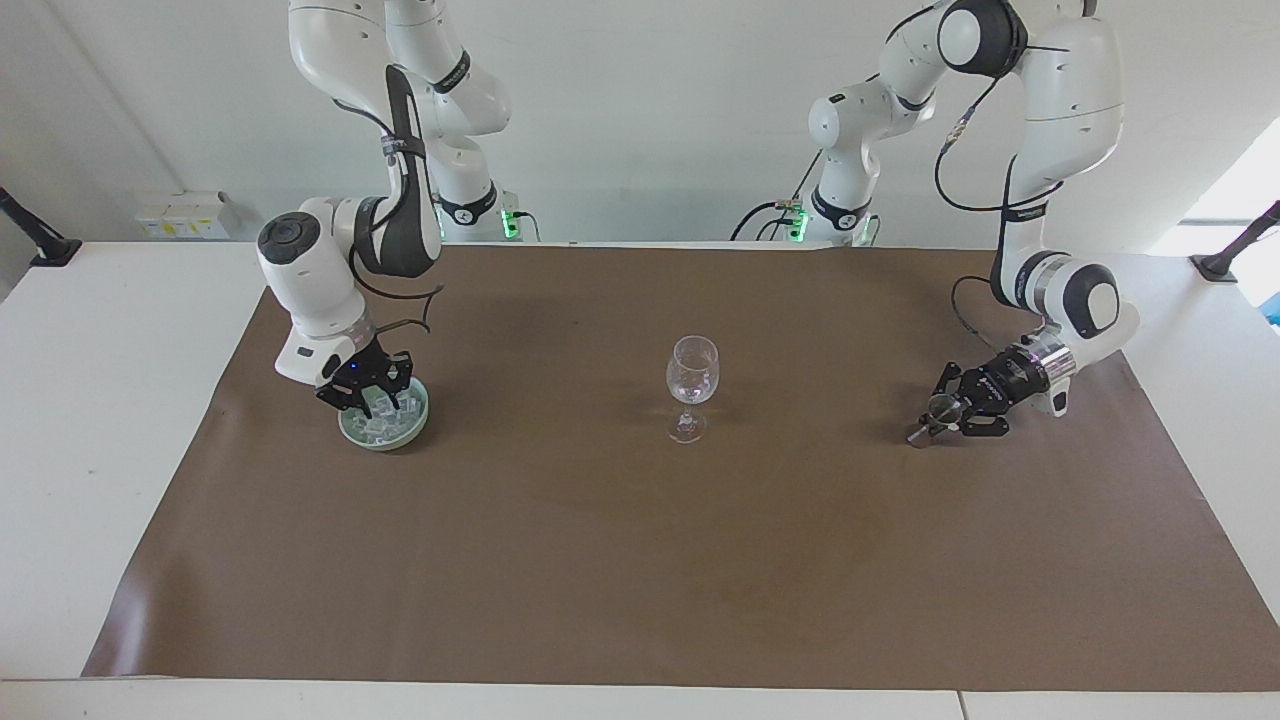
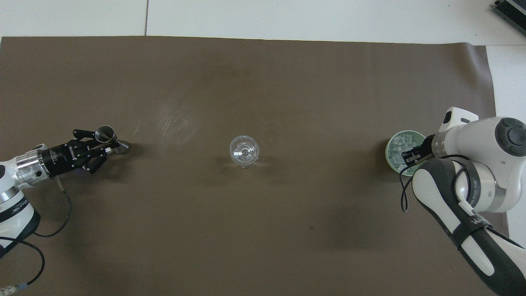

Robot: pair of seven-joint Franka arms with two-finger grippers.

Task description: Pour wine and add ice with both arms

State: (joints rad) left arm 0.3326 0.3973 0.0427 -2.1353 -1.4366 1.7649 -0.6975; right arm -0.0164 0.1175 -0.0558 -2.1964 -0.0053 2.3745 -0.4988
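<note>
A clear stemmed glass [image 1: 692,372] [image 2: 244,151] stands upright at the middle of the brown mat. A pale green bowl [image 1: 386,437] [image 2: 389,144] holds several clear cubes of ice [image 1: 392,420] [image 2: 397,147] toward the right arm's end. My right gripper [image 1: 370,398] [image 2: 409,157] reaches down into the bowl among the cubes. Toward the left arm's end, my left gripper [image 1: 937,412] [image 2: 107,142] is shut on a small metal jigger [image 1: 938,404] [image 2: 105,132]. The jigger is tilted, with its lower end at the mat. Wine is out of view.
The brown mat [image 1: 640,580] covers most of the white table [image 1: 90,400]. Small white boxes [image 1: 185,214] sit near the wall at the right arm's end. Black brackets [image 1: 30,235] [image 1: 1235,245] stand at the table's corners.
</note>
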